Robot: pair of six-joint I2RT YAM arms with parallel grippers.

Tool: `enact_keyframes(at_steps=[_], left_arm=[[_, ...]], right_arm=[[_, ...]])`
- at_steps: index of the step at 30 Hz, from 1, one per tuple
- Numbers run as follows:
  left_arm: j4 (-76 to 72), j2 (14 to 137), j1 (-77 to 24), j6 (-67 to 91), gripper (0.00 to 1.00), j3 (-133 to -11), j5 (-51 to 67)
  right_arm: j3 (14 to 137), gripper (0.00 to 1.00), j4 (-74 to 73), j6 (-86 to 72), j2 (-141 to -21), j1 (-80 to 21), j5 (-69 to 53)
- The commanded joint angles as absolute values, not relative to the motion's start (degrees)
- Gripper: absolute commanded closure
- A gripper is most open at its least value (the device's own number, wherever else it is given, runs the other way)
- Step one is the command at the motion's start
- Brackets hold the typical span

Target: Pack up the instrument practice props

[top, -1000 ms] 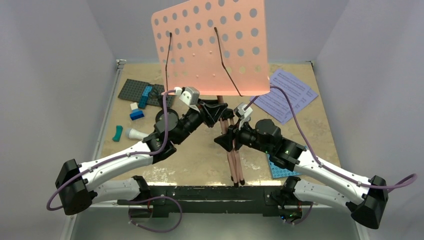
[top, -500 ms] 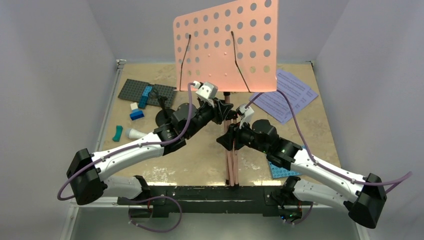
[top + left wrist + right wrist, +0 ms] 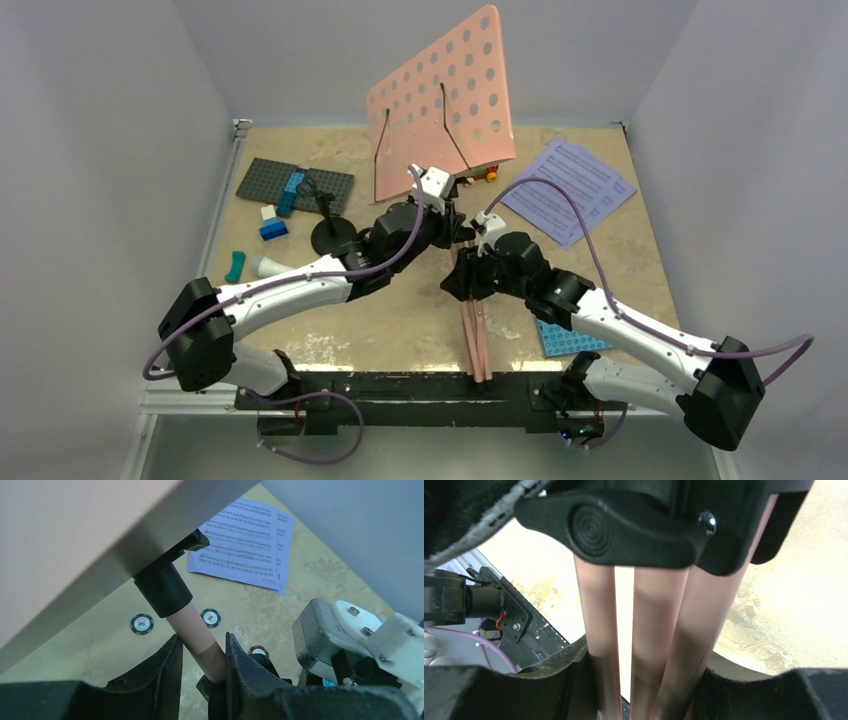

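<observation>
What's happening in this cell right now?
Both arms are holding the pink music stand, which is tilted with its legs folded together. The left gripper is clamped on the pole just under the desk. The right gripper is clamped around the bundled legs lower down. The sheet music, microphone and black mic stand sit on the table, not yet packed.

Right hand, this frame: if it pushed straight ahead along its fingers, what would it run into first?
The folded pink legs: they lie between the fingers of the right hand, across its line, so it would press into them at once. Beyond them probably comes the tan tabletop, depth unclear.
</observation>
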State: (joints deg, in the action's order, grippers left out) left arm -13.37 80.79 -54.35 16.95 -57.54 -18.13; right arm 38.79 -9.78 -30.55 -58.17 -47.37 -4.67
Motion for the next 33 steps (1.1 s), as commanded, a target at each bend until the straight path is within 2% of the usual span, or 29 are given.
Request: enact_keyframes(at_steps=[1,22,33], left_arm=[[-15.11,82.01,-50.99,6.37,1.0,-61.21,-25.26],[-18.93,89.58,-46.64,6.85,1.0,-59.79,-22.55],[-23.48,94.76,-46.02,6.08,1.0,-60.82,-18.75]], right_arm=[[46.05,1.0,0.71,-27.83,-56.31,-46.73,-13.37],[43.12,1.0,10.33,-29.72,-64.97,-42.68,-18.77],[38.29,1.0,12.32,-32.05,-63.03,-42.19,-9.19]])
